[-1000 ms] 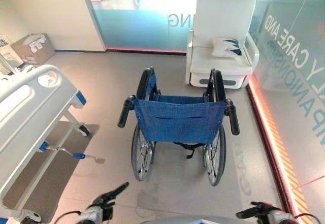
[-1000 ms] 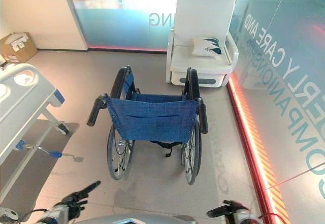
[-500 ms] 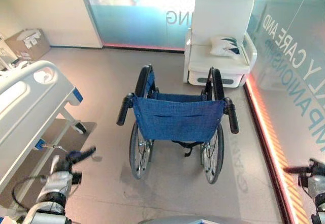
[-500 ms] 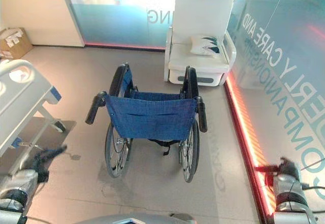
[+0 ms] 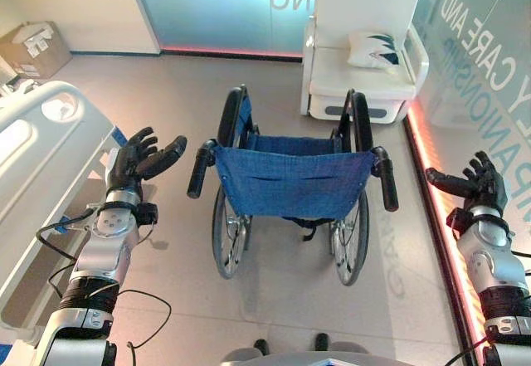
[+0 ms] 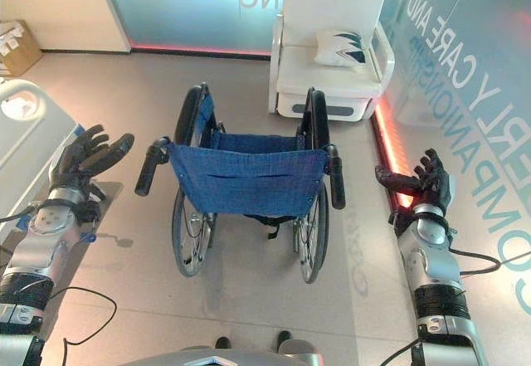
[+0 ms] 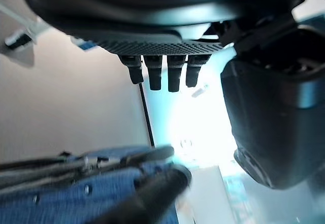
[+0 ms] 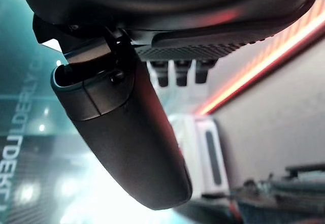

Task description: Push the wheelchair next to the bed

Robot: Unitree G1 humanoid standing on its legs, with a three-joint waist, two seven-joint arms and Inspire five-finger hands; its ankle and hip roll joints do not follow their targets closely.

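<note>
Both spread hands flank the wheelchair (image 5: pixel 290 192), left hand (image 5: pixel 137 158) and right hand (image 5: pixel 481 185).

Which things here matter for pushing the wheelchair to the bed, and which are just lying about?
For the job: wheelchair, bed, left hand and right hand, both open beside the push handles.

Lying about: white armchair, cushion, cardboard box.
</note>
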